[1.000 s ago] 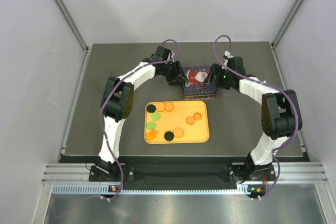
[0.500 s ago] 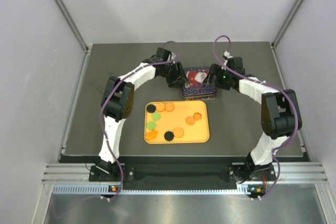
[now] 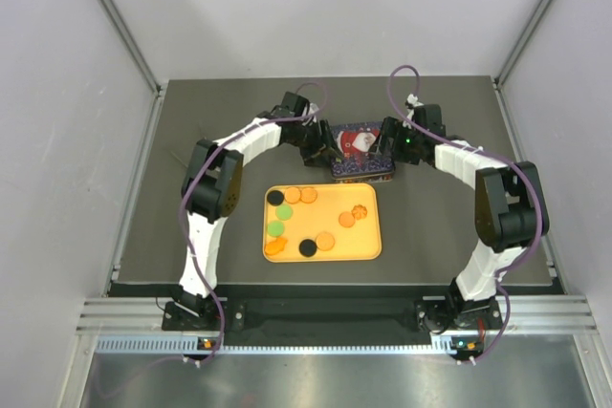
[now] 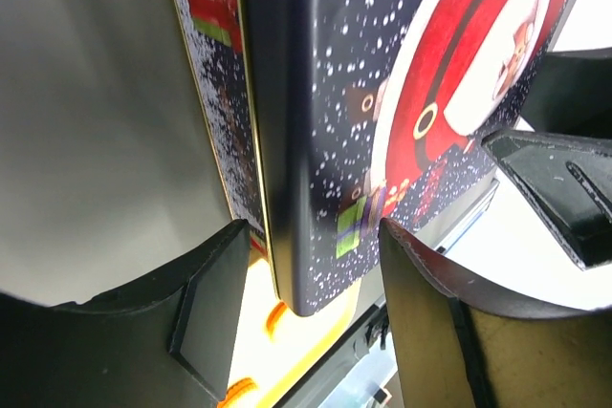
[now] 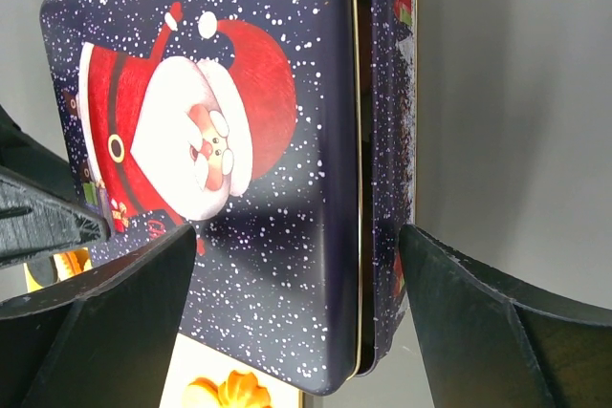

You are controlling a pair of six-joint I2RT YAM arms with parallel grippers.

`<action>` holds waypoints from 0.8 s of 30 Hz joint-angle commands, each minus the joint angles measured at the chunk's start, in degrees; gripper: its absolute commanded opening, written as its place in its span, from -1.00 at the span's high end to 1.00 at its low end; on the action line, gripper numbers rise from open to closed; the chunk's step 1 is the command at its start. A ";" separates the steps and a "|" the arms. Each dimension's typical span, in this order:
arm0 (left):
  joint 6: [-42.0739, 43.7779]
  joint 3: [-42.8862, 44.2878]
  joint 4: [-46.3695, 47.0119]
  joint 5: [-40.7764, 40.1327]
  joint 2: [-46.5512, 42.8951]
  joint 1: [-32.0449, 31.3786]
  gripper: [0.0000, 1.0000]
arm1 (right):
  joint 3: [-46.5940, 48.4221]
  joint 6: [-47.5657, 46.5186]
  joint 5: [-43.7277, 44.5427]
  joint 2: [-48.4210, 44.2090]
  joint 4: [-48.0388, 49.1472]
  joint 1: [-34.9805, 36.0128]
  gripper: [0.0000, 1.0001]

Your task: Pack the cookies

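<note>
Several cookies [image 3: 325, 241], orange, green and black discs, lie on an orange tray [image 3: 368, 246]. Behind the tray stands a dark blue Santa tin [image 3: 361, 150] with its lid on. My left gripper [image 3: 323, 145] is open, and its jaws straddle the tin's left edge [image 4: 287, 188] with gaps on both sides. My right gripper [image 3: 386, 145] is open wide around the tin's right edge [image 5: 368, 188], where a dark slit shows between lid and base. A scalloped orange cookie [image 5: 239, 391] shows below the tin.
The dark table [image 3: 191, 188] is bounded by white walls on the left, right and back. The tray's far rim lies close to the tin's near side. Both arms arch inward over the table's back half.
My left gripper has edged slightly closer along the tin's left side. The tin, tray and right gripper look unchanged.
</note>
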 commanded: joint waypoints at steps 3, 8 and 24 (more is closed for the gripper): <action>0.62 -1.33 1.26 1.84 -5.64 0.25 -0.22 | 0.56 -0.85 -0.41 -0.42 1.17 0.36 -0.76; 0.09 -1.77 1.87 2.37 -5.90 0.16 -0.22 | 0.74 -0.50 -0.75 -0.51 1.17 0.27 -0.77; -1.75 0.60 2.14 2.63 -5.38 -0.10 -0.20 | 0.48 -0.14 -1.20 -0.42 1.52 0.36 -0.75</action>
